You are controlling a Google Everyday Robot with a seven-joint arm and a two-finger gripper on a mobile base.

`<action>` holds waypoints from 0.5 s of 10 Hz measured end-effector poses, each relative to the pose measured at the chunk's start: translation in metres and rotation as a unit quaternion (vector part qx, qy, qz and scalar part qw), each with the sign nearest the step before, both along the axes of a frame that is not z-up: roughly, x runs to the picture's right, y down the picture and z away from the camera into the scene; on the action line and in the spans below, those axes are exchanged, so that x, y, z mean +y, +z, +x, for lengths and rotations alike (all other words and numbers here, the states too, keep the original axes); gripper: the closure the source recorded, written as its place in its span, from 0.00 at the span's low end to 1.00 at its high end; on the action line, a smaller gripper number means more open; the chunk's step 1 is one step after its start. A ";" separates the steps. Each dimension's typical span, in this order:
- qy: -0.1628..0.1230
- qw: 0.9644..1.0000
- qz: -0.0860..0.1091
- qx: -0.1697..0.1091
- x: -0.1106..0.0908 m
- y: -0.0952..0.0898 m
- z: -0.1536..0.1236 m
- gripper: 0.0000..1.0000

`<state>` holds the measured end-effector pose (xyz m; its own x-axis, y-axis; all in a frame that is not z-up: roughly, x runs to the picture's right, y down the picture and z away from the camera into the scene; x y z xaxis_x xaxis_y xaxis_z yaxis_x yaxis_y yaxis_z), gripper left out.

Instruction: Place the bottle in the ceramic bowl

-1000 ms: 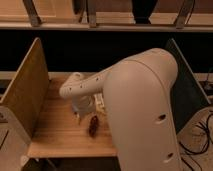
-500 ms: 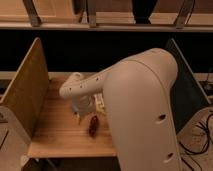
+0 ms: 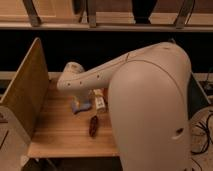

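The bottle [image 3: 99, 103] is small, pale and translucent with a light label. It stands upright on the wooden table [image 3: 55, 132], just left of my big white arm [image 3: 150, 100]. A reddish-orange sliver, likely the ceramic bowl [image 3: 105, 93], shows behind the bottle; my arm hides most of it. My gripper [image 3: 83, 99] hangs down from the wrist over the middle of the table, just left of the bottle and above a flat blue-grey item [image 3: 80, 107].
A dark red elongated object [image 3: 93, 125] lies in front of the bottle. A tall wooden side panel [image 3: 25, 90] bounds the table on the left, and a dark panel [image 3: 200, 95] on the right. A shelf rail [image 3: 60, 25] runs behind.
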<state>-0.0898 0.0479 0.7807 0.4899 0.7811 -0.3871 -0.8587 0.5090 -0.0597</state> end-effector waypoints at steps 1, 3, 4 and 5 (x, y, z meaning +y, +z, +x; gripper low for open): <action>-0.007 0.999 0.028 -0.024 -0.019 -0.005 -0.003 0.20; -0.012 0.997 0.054 -0.044 -0.037 -0.010 -0.002 0.20; -0.013 0.997 0.054 -0.046 -0.036 -0.011 -0.005 0.20; -0.014 0.997 0.054 -0.050 -0.035 -0.011 -0.009 0.20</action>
<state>-0.0987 0.0125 0.7698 0.5437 0.8013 -0.2496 -0.8368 0.5404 -0.0880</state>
